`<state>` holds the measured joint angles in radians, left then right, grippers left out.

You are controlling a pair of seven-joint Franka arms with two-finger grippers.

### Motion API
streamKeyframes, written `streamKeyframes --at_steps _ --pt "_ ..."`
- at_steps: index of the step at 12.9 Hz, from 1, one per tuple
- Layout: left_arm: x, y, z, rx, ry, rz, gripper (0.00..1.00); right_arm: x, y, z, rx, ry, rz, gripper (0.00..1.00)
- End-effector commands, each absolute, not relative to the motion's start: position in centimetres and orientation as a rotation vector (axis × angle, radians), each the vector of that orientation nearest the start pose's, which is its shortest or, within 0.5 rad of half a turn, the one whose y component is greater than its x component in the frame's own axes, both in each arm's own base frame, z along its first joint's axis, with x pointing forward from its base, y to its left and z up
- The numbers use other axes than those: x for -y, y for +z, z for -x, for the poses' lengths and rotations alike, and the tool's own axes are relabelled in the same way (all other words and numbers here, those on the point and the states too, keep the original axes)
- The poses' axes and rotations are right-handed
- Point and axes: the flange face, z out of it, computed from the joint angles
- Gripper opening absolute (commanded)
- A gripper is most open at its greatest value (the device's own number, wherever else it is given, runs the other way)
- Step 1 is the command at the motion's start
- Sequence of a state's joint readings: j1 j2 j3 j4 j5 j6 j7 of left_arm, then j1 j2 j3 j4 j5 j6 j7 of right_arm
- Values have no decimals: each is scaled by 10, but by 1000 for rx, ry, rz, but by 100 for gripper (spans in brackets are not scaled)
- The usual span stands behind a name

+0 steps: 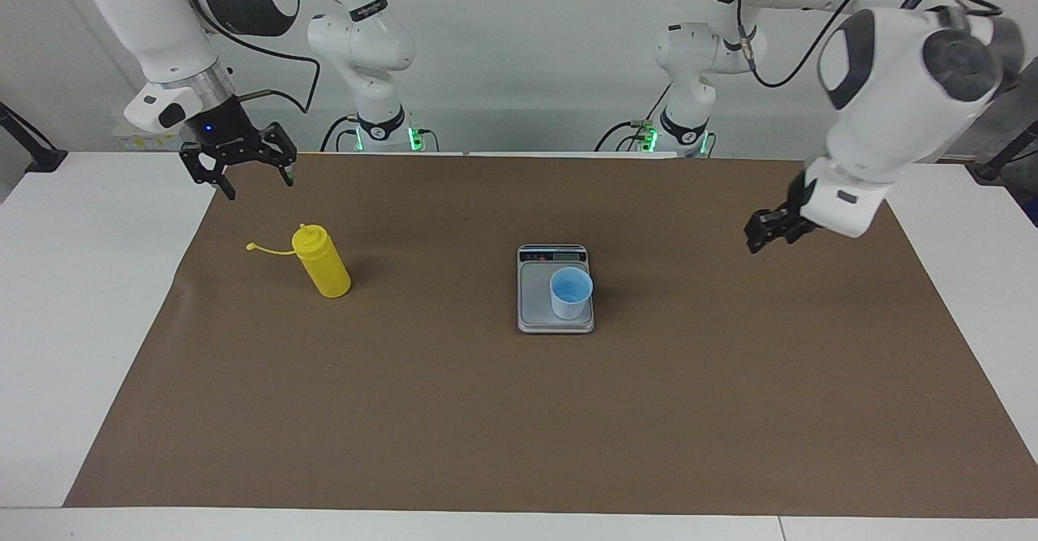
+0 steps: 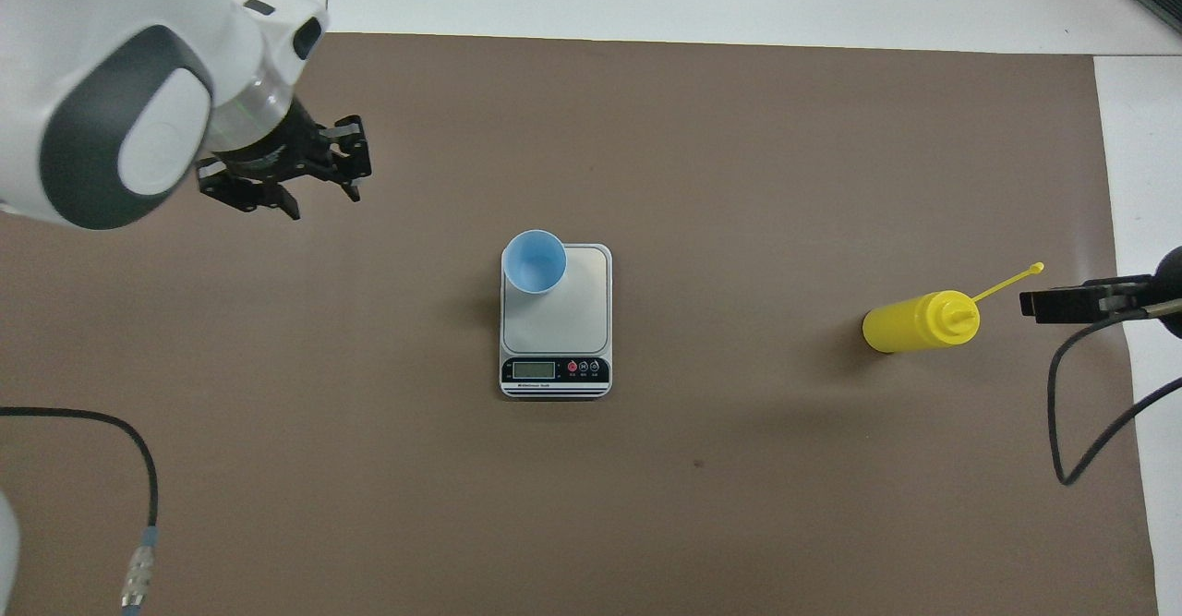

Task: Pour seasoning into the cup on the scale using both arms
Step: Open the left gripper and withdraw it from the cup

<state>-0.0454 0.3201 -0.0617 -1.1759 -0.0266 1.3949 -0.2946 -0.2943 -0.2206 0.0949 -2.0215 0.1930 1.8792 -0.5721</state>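
Translucent plastic cup, glossy plastic seasoning, matt brown mat

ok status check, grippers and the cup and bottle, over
Left gripper empty, raised over the mat. Right gripper open, raised near the seasoning bottle, not touching. Cup upright on the scale. Nothing in the way.

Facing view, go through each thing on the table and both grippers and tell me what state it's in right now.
Cup: upright on the scale, empty as far as shows.
Scale: flat on the mat.
Bottle: upright, cap off on its strap.
Left gripper: in the air, holding nothing.
Right gripper: open, empty, above the mat's edge.
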Motion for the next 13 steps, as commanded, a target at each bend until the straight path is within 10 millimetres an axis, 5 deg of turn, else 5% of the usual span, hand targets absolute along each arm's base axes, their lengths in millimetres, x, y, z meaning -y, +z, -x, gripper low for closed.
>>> streamKeyframes --at_steps 1,7,13 --pt "8 641 -596 185 126 3173 67 111 527 -477 655 -297 2861 100" --pt "15 594 -536 125 242 3145 71 146 476 -465 952 -486 2639 100" --pt "13 587 -509 131 168 3145 75 166 435 -462 976 -571 2515 100"
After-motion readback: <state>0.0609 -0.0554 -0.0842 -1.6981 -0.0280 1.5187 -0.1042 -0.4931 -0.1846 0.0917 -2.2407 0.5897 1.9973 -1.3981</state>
